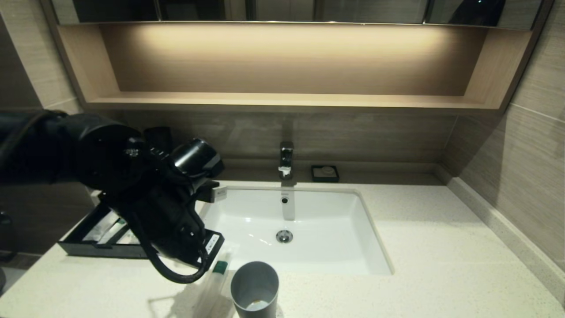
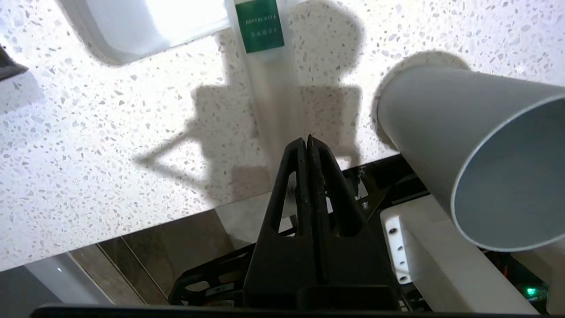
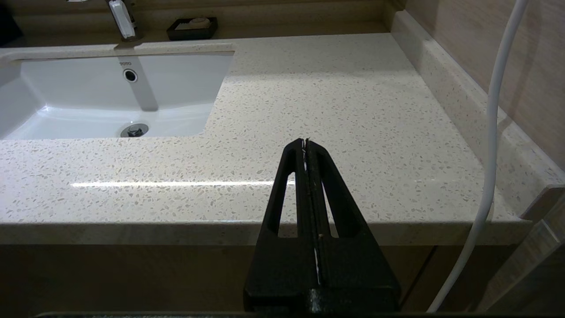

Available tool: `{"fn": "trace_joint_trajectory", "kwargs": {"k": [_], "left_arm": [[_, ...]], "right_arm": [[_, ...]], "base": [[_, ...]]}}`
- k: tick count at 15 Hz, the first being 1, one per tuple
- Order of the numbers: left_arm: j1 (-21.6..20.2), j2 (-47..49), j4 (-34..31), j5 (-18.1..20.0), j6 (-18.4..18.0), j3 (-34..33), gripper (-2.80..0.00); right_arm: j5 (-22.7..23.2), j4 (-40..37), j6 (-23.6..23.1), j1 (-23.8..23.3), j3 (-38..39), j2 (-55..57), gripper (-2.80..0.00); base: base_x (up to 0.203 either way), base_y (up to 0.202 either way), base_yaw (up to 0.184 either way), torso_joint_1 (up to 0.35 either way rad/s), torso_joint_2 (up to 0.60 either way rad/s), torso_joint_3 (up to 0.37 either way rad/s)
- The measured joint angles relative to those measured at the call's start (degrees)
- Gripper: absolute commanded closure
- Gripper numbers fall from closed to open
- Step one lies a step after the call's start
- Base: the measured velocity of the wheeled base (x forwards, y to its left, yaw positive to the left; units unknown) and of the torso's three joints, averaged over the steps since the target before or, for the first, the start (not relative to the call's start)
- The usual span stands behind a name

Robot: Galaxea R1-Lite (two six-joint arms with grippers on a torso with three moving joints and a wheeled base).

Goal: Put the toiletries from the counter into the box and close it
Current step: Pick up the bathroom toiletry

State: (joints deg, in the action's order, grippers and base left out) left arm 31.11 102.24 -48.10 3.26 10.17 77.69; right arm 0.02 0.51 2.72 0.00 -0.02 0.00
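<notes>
One of the toiletries, a long clear-white packet with a green band [image 2: 259,26], lies on the speckled counter [image 1: 441,265] between the sink and the front edge, close beside a grey cup; it also shows in the head view as the packet [image 1: 219,266]. My left gripper [image 2: 307,140] is shut, its tips over the packet's near end, nothing visible between them. The black box [image 1: 84,248] sits at the counter's left with its top open, pale packets [image 1: 108,230] lying inside. My left arm hides most of the box. My right gripper [image 3: 306,142] is shut and empty, low before the counter's right front edge.
A grey cup [image 1: 255,287] stands at the front edge, right beside the packet. The white sink basin [image 1: 247,212] fills the middle, with a tap [image 1: 286,159] and a small black soap dish [image 1: 325,173] behind. A white cable [image 3: 494,132] hangs at the right.
</notes>
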Motion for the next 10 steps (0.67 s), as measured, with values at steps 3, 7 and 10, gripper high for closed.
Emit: {"fn": "trace_joint_trajectory", "kwargs": {"k": [3, 7, 10], "left_arm": [[0.0, 2.66, 0.03, -0.15, 0.7, 2.24, 0.0], [-0.05, 6.39, 0.14, -0.21, 2.1, 4.39, 0.0], [0.0, 9.28, 0.14, -2.39, 2.95, 6.2, 0.0]], "right_arm": [[0.0, 0.0, -0.02, 0.0, -0.02, 0.0, 0.0], [0.02, -0.02, -0.03, 0.0, -0.02, 0.0, 0.0], [0.0, 0.0, -0.02, 0.0, 0.0, 0.0, 0.0]], "base": [[0.0, 0.0, 0.0, 0.0, 0.0, 0.0], [0.0, 0.0, 0.0, 0.0, 0.0, 0.0], [0.0, 0.0, 0.0, 0.0, 0.0, 0.0]]}}
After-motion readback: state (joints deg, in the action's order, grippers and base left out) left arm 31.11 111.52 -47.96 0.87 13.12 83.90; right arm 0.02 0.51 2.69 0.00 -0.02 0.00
